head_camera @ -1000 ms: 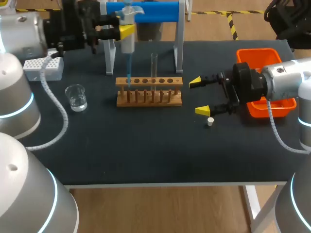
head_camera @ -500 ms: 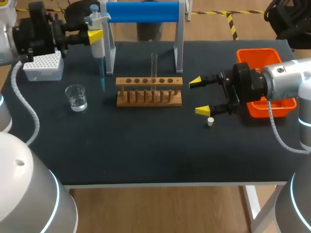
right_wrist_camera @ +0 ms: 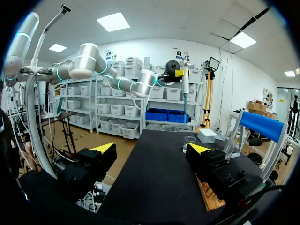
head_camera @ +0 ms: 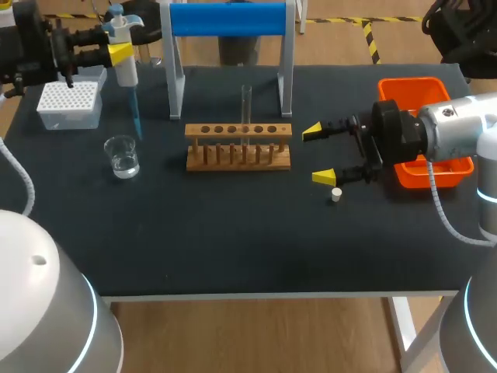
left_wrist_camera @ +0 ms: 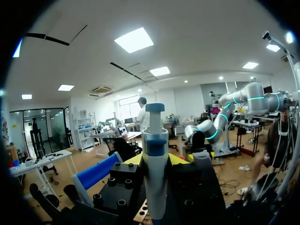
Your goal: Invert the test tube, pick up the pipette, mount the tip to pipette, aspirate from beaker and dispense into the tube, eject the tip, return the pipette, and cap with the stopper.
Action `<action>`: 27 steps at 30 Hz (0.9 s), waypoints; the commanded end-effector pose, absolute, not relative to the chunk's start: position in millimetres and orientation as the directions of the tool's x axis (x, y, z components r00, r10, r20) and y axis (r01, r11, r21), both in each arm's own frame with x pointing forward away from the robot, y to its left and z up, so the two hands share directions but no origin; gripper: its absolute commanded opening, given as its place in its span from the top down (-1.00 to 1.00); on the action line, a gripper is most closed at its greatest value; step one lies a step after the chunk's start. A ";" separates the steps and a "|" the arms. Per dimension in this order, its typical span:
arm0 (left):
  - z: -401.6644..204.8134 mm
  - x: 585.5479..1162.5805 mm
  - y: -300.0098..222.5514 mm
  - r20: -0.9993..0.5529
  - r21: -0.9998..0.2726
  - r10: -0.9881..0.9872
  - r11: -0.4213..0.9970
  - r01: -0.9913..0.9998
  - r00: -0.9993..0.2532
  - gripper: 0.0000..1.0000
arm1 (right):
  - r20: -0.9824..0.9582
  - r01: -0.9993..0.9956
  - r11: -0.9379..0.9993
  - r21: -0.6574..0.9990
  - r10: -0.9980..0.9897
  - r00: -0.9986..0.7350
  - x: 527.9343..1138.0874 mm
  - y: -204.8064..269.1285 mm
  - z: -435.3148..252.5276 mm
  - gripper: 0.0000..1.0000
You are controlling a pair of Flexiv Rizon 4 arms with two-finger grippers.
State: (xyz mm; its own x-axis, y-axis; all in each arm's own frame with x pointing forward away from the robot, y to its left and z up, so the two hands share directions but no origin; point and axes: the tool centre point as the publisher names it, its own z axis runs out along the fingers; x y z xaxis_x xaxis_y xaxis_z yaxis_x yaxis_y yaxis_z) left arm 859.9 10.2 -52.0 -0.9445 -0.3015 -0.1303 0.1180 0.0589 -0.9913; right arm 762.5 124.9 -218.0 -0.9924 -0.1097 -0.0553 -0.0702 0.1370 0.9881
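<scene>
Bare table [head_camera: 161, 167] between beaker [head_camera: 122, 157] and rack [head_camera: 238, 148]; stand [head_camera: 229, 19] close behind rack.

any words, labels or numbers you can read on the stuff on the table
None can be read. The pipette, tip box, beaker, wooden rack and orange bin show no legible print; any marks on the beaker are too small to tell.

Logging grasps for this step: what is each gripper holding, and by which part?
Left gripper: its jaws clamp the pipette by its upper body, just under the head. Right gripper: jaws open, nothing held.
</scene>
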 end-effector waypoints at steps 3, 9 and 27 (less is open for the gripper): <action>-53.5 870.7 24.5 -0.135 -0.991 -0.291 0.062 0.122 -0.947 1.00 | -0.055 -0.071 0.139 0.988 -0.111 -0.992 762.1 124.1 -217.5 -1.00; -58.2 879.8 36.6 -0.137 -0.990 -0.294 0.063 0.124 -0.946 1.00 | -0.055 -0.071 0.139 0.988 -0.111 -0.992 762.1 124.1 -217.5 -1.00; -72.7 902.0 59.3 -0.124 -0.992 -0.304 0.035 0.119 -0.944 1.00 | -0.055 -0.071 0.139 0.988 -0.111 -0.992 762.1 124.1 -217.5 -1.00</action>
State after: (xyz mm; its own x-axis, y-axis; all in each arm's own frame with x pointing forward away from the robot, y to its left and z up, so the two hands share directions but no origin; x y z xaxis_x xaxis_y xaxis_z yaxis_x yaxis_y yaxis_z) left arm 897.6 57.1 -70.7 -0.9413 -0.3134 -0.1253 0.1192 0.0386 -0.9921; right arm 762.5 124.9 -217.9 -0.9924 -0.1096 -0.0553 -0.0702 0.1370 0.9881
